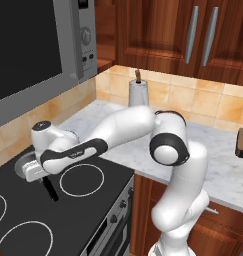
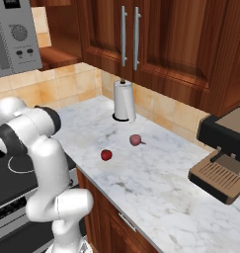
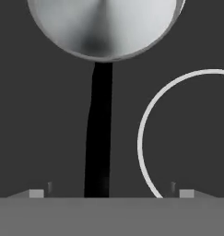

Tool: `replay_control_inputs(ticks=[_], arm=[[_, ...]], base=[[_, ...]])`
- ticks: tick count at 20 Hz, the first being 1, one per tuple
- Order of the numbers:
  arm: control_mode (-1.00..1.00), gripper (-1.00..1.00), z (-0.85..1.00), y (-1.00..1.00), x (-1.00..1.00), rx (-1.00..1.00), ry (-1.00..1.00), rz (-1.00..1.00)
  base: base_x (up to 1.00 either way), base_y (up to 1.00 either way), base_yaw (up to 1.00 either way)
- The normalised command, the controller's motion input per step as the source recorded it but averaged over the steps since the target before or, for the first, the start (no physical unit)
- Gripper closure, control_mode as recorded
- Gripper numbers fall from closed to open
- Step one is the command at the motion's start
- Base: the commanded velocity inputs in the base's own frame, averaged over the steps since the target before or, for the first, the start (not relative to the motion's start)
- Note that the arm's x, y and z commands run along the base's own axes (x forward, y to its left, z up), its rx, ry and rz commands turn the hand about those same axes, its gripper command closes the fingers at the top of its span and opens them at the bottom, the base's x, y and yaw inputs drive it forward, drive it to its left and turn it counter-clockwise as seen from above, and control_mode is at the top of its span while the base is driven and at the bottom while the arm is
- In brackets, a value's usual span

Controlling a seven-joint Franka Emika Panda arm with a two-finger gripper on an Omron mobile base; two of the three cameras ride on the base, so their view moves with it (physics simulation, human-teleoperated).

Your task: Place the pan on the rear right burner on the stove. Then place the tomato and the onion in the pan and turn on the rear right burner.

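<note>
The silver-grey pan (image 1: pixel 19 166) lies on the black stove (image 1: pixel 23 212) at its back right corner, half hidden behind my hand. The rear right burner's ring is covered by it. In the hand view the pan (image 3: pixel 104 27) is at the top and its black handle (image 3: pixel 98 138) runs down between my fingertips. My gripper (image 3: pixel 111 193) is open, one fingertip (image 3: pixel 36 193) on each side of the handle and clear of it. Over on the marble counter (image 2: pixel 156 188) lie the red tomato (image 2: pixel 106 155) and the purplish onion (image 2: pixel 136 140).
A bare burner ring (image 1: pixel 83 196) lies in front of the pan, beside the handle (image 1: pixel 50 190). A microwave (image 1: pixel 33 45) hangs above the stove. A paper towel roll (image 2: pixel 124 101) stands at the counter's back. A coffee machine (image 2: pixel 225 158) sits far right.
</note>
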Motion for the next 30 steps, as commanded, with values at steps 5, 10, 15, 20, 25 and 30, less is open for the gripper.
replay_control_inputs(ticks=[5, 10, 15, 20, 25, 30], arm=[[-1.0, -1.0, 0.55, -0.46, 0.0, 0.0, -0.08, -0.08], [-1.0, -1.0, 0.25, -0.69, 0.0, 0.0, -0.02, -0.09], [-1.0, -1.0, 0.04, -0.75, 0.0, 0.03, 0.0, -0.07], [-1.0, -1.0, 0.04, -0.8, 0.0, 0.05, 0.0, -0.04], [-1.0, -1.0, 0.08, -0.8, 0.0, 0.03, 0.0, -0.03], [-1.0, -1.0, 0.07, -0.79, 0.0, 0.03, 0.0, -0.03]], base=[[0.0, 0.0, 0.0], [0.0, 0.0, 0.0], [0.0, 0.0, 0.0], [0.0, 0.0, 0.0], [0.0, 0.0, 0.0], [0.0, 0.0, 0.0]])
